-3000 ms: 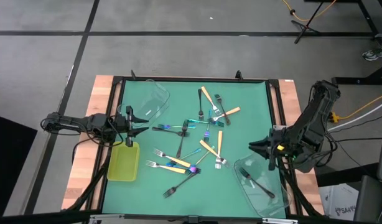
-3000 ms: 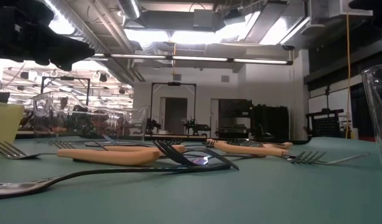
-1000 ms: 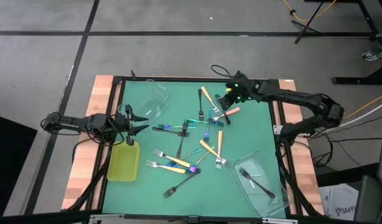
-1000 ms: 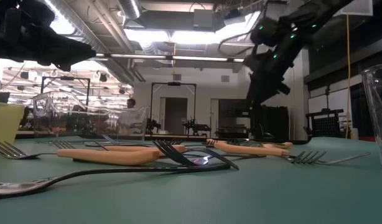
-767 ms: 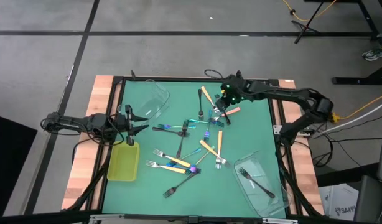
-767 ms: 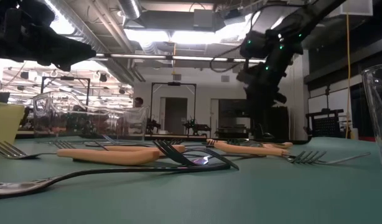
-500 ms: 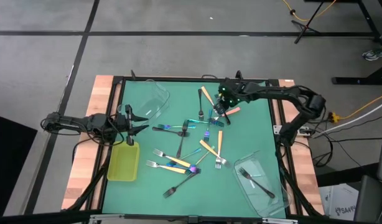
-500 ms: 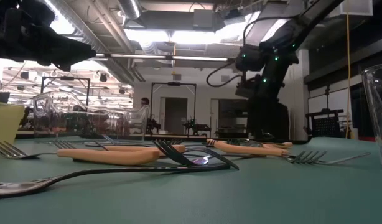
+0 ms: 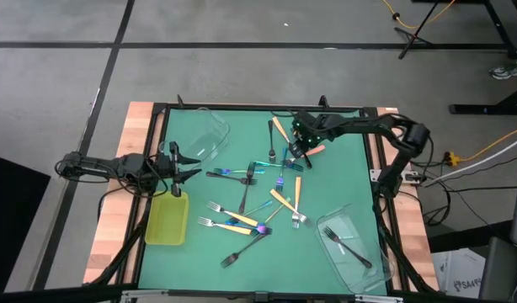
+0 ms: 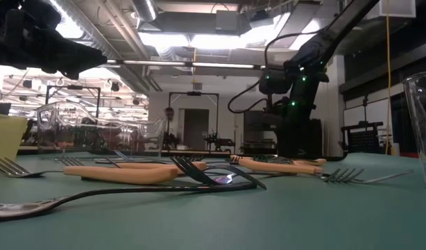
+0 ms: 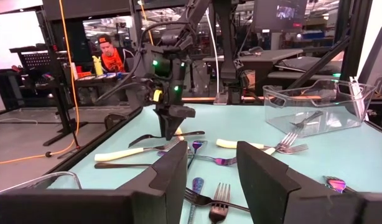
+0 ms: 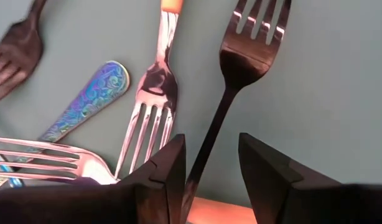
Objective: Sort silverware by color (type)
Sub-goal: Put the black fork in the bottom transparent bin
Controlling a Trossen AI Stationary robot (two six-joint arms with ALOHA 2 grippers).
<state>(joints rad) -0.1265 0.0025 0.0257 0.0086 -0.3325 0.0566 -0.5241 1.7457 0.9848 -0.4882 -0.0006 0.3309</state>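
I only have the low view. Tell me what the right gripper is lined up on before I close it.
Observer: The right gripper is open, and the right wrist view shows the slim handle of a black fork running between its fingers.
Operator: Give me the left arm's position.
Observer: The left gripper is open at the mat's left edge, by the far end of the yellow-green tray.
Operator: Report what the tub on the right holds.
Observer: The clear tub at the near right corner holds one dark fork.
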